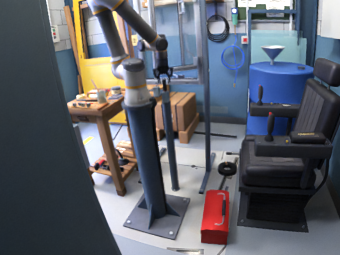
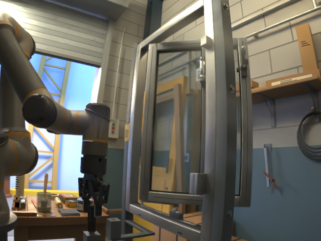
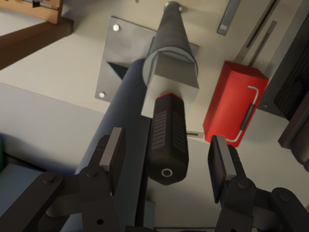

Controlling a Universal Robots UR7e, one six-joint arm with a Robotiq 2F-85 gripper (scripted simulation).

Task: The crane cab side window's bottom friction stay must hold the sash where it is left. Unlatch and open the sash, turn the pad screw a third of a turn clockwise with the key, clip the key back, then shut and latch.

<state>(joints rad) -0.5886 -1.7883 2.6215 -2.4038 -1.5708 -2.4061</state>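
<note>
My gripper is open and holds nothing. It points straight down over the key, whose black handle with a red collar stands upright between my fingers. The key sits in a grey clip block on top of a slim post. From the second side camera my gripper straddles the top of the key's handle. The window sash is swung open out of its grey frame. Its latch handle sits high on the sash's free edge. The stay's pad screw is not visible.
Behind the window is a block wall with a wooden shelf and a coiled hose. A cluttered workbench stands left of my pedestal. A red toolbox lies on the floor. An operator seat fills the right.
</note>
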